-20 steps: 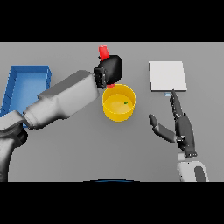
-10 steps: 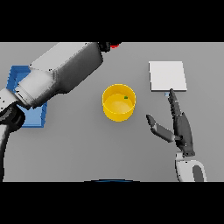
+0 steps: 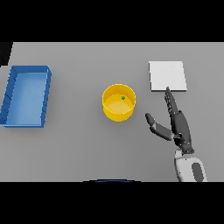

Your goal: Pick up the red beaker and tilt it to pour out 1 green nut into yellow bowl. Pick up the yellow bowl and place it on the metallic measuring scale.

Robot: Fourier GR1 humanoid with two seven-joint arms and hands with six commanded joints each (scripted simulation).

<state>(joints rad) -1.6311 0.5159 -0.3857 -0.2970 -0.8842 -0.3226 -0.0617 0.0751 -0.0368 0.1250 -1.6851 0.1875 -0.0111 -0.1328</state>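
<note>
Yellow bowl [image 3: 118,103] is sitting upright near the middle of the grey table [image 3: 78,148], nothing touching it. It's a short round cylinder with straight walls, a thin bright rim and a flat, slightly lighter yellow floor, all smooth and glossy like plastic. One small green nut [image 3: 123,98] is lying inside it, on the floor toward the upper right wall; too small to tell its shape beyond a tiny dot. Metallic measuring scale [image 3: 167,76] is lying flat to the upper right of the bowl, well apart from it: a thin, pale grey square plate with a matte even surface and crisp edges, nothing on it. Right hand [image 3: 178,127] is showing at the lower right, coming up from a white and grey forearm, palm side facing the bowl. Its dark fingers are stretched out straight and together, pointing up toward the scale, with the tips just over the scale's near edge; whether they're touching it I can't tell. The thumb is sticking out wide to the left toward the bowl, so the hand is wide open and holding nothing, with a clear gap between thumb and bowl. Blue tray [image 3: 26,96] is sitting at the far left of the table, a rectangular open bin with low thick walls and a lighter blue floor. Left hand isn't showing in the head view.
</note>
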